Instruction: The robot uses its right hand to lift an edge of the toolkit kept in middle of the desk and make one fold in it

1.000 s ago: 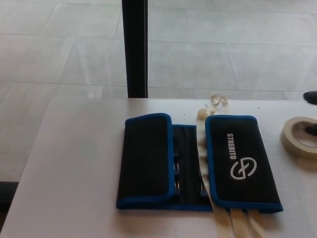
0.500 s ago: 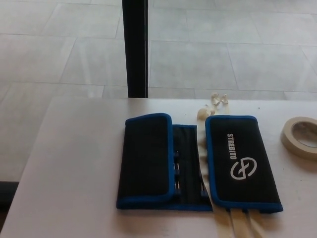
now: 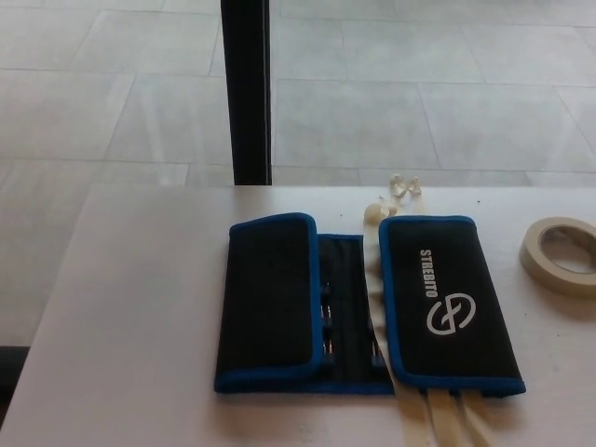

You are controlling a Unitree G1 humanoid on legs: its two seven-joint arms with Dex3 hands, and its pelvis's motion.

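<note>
The toolkit (image 3: 343, 312) lies flat in the middle of the white desk (image 3: 140, 326). It is black fabric with blue trim. Its left flap (image 3: 270, 298) is folded in over the body. The right flap (image 3: 447, 303), with a white STREBITO logo, is folded in too. A narrow strip between the flaps stays uncovered and shows tools in their slots. Neither of my hands is in the head view.
A roll of beige masking tape (image 3: 559, 256) lies at the desk's right edge. Beige tape strips (image 3: 447, 419) run under the toolkit towards the front edge, and crumpled bits (image 3: 396, 191) lie behind it. A black post (image 3: 246, 93) stands beyond the far edge, over a tiled floor.
A dark shape at the right edge, above and beside the tape roll, has left the picture. The whole view has shifted slightly, so the camera moved. The toolkit lies as before.
</note>
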